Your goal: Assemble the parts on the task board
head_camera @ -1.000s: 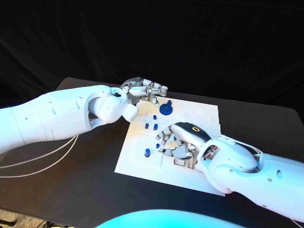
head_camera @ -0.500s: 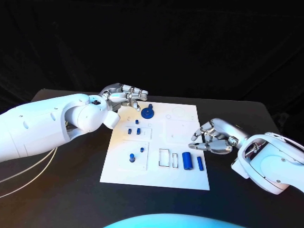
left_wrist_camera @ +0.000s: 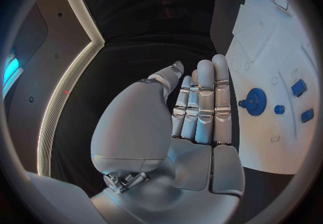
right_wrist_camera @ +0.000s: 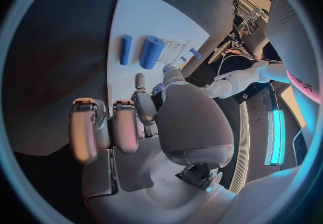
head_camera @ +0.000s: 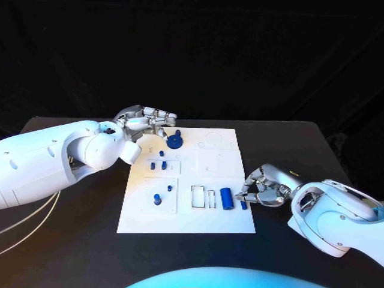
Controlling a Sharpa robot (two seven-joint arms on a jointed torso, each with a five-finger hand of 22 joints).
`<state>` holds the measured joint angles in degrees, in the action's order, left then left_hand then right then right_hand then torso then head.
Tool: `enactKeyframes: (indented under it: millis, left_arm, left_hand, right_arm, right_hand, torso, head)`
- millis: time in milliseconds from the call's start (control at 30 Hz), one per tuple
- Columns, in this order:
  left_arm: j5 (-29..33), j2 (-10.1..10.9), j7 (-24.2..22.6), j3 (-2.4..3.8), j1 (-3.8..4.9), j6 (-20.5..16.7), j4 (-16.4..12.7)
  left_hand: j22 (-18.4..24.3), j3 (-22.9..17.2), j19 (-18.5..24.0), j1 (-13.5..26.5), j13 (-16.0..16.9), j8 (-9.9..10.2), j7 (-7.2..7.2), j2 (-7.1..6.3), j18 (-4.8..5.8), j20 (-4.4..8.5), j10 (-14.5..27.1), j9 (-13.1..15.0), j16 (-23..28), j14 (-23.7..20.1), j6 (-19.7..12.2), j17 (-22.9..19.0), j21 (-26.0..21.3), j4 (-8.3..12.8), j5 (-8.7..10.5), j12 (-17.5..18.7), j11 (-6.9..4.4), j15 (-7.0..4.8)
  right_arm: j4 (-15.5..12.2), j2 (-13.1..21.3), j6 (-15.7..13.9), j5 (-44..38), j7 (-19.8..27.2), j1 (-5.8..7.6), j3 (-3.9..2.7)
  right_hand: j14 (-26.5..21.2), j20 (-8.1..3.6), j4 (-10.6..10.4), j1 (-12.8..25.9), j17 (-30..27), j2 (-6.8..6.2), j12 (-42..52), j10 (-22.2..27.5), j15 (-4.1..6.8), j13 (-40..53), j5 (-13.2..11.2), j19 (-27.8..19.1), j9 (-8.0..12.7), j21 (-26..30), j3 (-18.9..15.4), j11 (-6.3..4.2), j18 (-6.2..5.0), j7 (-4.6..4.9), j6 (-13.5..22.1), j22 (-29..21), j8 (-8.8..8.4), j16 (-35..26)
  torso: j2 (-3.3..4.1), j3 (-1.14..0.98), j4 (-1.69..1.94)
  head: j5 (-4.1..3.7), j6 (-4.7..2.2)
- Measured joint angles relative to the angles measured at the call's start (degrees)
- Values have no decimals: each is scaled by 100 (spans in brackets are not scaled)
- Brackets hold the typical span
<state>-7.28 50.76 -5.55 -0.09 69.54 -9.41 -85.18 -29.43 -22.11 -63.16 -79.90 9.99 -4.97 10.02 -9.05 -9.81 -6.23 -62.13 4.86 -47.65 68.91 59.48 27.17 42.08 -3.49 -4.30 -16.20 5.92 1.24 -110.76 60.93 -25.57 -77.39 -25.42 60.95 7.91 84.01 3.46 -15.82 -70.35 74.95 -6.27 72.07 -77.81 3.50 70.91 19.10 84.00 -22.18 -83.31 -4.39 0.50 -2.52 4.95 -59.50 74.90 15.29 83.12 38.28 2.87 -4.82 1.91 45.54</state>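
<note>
Currently the left hand [head_camera: 145,120] hovers at the task board's [head_camera: 227,222] far left corner, fingers straight, together and empty, beside the blue gear [head_camera: 174,141]. The right hand [head_camera: 266,187], fingers curled on nothing, sits at the board's right edge near the blue cylinder [head_camera: 227,198] and thin blue peg [head_camera: 242,204].

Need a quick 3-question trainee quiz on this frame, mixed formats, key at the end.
1. True or false: the left hand holds the blue gear.
2. Multiple choice: the large blue cylinder lies on the task board
A. at its far edge
B. near its right edge, by the right hand
C. off the board, on the black table
3. Fill in: the thin blue rod lies ___ the large cylinder.

Key
1. False; its fingers are straight and hold nothing, with the gear on the board beside them.
2. B
3. beside, on the side of the right hand.
</note>
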Motion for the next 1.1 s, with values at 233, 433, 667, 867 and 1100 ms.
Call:
enactKeyframes:
  millis: [233, 433, 667, 867, 1100]
  left_arm:
    - [0, 22, 0, -3, -4, 1, -5]
    - [0, 33, 1, -4, -4, 1, -12]
    - [0, 38, 4, -4, -5, 4, -16]
    - [0, 43, 6, -4, -5, 6, -17]
    - [1, 43, 12, -4, -5, 15, -18]
  left_hand:
    - [8, 0, 0, 0, 6, 0, 0, 0, 0, 0, 0, 0, 0, 0, 0, 0, -20, 0, 0, 0, 0, 0]
    - [8, 0, 0, 0, 6, 0, 0, 0, 0, 0, 0, 0, 0, 0, 0, 0, -27, 0, 0, 0, 0, 0]
    - [8, 0, 0, 0, 6, 0, 0, 0, 0, 0, 0, 1, 0, 0, 0, 1, -27, 0, 0, 0, 0, 0]
    - [7, 0, 0, 0, 5, 0, 0, 0, 0, 0, 0, 1, 0, 0, 0, 1, -27, 0, 0, 0, 0, 0]
    - [7, 0, 0, 0, 5, 0, 0, 0, 0, 0, 0, 1, 0, 0, 0, 1, -27, 0, 0, 0, 0, 0]
  right_arm:
    - [142, -267, -88, -266, -322, -102, 0]
    - [255, -444, -116, -378, -454, -177, -1]
    - [399, -648, -141, -443, -546, -266, -1]
    - [494, -781, -150, -463, -589, -297, -1]
    - [615, -924, -136, -472, -618, -348, -2]
  right_hand:
    - [0, 0, -62, 23, 0, 23, 72, -40, 0, 105, -15, 0, -49, -21, -91, 0, 84, -20, 20, 4, 26, 32]
    - [0, 0, -75, 23, -1, 23, 72, -40, 0, 105, -15, 0, -62, -21, -104, 0, 84, -20, 20, 4, 24, 32]
    - [0, 1, -71, 60, -2, 60, 72, -40, 0, 121, -15, 0, -76, -21, -130, 0, 84, -20, 20, 4, 24, 32]
    - [0, 1, -78, 83, -2, 83, 72, -40, 0, 132, -15, 0, -97, -21, -170, 0, 84, -20, 20, 3, 64, 32]
    - [0, 1, -94, 83, -2, 83, 94, -40, -1, 145, -15, 0, -110, -21, -185, 0, 84, -20, 20, 3, 64, 32]
  torso:
    - [8, -1, 9]
    - [8, -1, 4]
    - [8, -3, 13]
    - [9, -4, 22]
    - [18, -4, 37]
  head:
    - [12, 28]
    - [27, 57]
    - [21, 48]
    - [10, 37]
    - [14, 43]
